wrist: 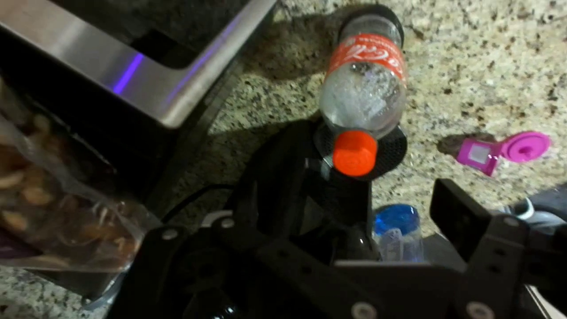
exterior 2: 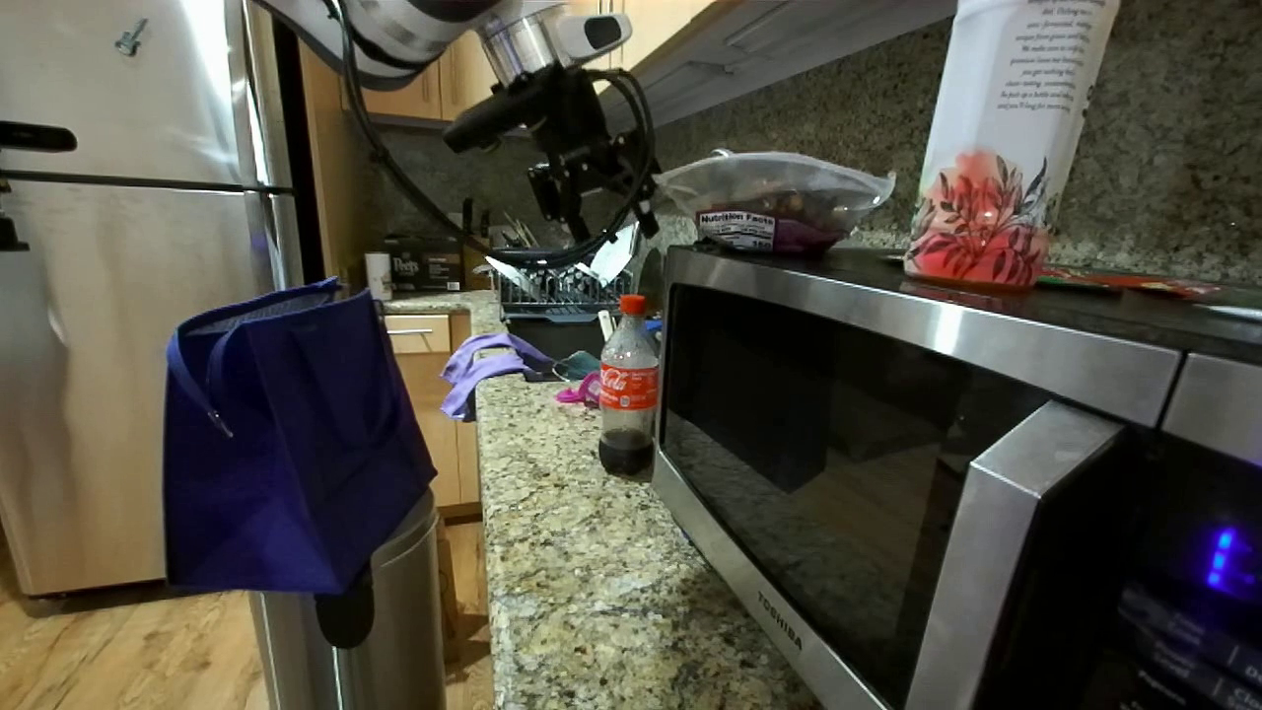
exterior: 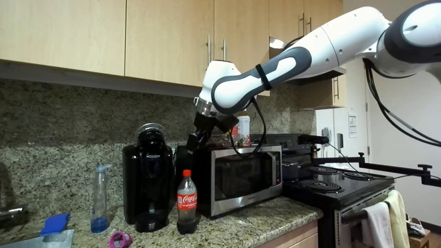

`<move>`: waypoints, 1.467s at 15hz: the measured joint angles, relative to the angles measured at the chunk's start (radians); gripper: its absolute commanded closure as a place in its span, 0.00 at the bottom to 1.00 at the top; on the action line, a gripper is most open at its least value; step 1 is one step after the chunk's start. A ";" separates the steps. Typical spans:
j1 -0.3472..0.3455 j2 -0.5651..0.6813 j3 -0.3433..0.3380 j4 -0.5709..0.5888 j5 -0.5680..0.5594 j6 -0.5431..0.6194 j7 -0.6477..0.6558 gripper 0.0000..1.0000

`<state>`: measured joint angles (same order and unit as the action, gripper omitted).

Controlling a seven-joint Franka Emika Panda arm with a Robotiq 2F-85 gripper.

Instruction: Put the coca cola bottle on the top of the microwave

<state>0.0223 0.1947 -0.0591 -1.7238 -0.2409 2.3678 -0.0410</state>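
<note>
The coca cola bottle (exterior: 187,201) stands upright on the counter before the near left corner of the microwave (exterior: 246,175), with a red cap, red label and some dark cola at the bottom. The bottle (exterior 2: 628,387) and microwave (exterior 2: 789,414) show in both exterior views. My gripper (exterior: 195,142) is in the air, higher than the bottle cap, by the microwave's left end. In the wrist view the gripper (wrist: 347,197) is open with nothing between its fingers. The bottle (wrist: 365,88) is seen from above, beyond the fingertips, not touched. The left finger is hard to see against black.
A black coffee maker (exterior: 148,182) stands left of the microwave. A bag of nuts (exterior 2: 779,202) and a white bottle (exterior 2: 996,148) are on the microwave's top. A clear bluish bottle (exterior: 99,203) and a pink item (exterior: 120,239) are on the counter. Cabinets (exterior: 168,41) hang above.
</note>
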 measured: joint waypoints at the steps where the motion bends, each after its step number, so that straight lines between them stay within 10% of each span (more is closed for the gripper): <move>1: 0.010 0.008 -0.001 0.020 -0.050 -0.065 0.041 0.00; 6: 0.036 0.095 0.030 0.079 -0.067 -0.219 0.052 0.00; 16: 0.017 0.322 0.009 0.056 -0.065 -0.053 0.044 0.00; 22: 0.026 0.222 0.008 0.102 -0.038 -0.072 0.060 0.00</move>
<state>0.0481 0.4165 -0.0506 -1.6223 -0.2793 2.2961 0.0185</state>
